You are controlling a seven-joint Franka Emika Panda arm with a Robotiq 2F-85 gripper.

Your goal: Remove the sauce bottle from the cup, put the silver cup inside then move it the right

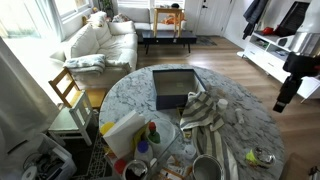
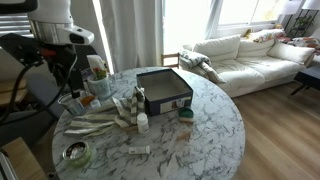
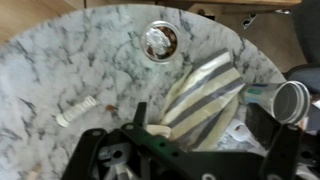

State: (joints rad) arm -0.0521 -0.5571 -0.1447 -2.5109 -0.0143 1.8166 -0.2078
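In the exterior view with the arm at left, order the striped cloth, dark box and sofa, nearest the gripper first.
From the gripper:
1. Striped cloth, on the table near the arm.
2. Dark box, table centre.
3. Sofa, beyond the table.

A white, rounded arm (image 2: pixel 52 12) with black joints carries a black claw (image 3: pixel 187 150).
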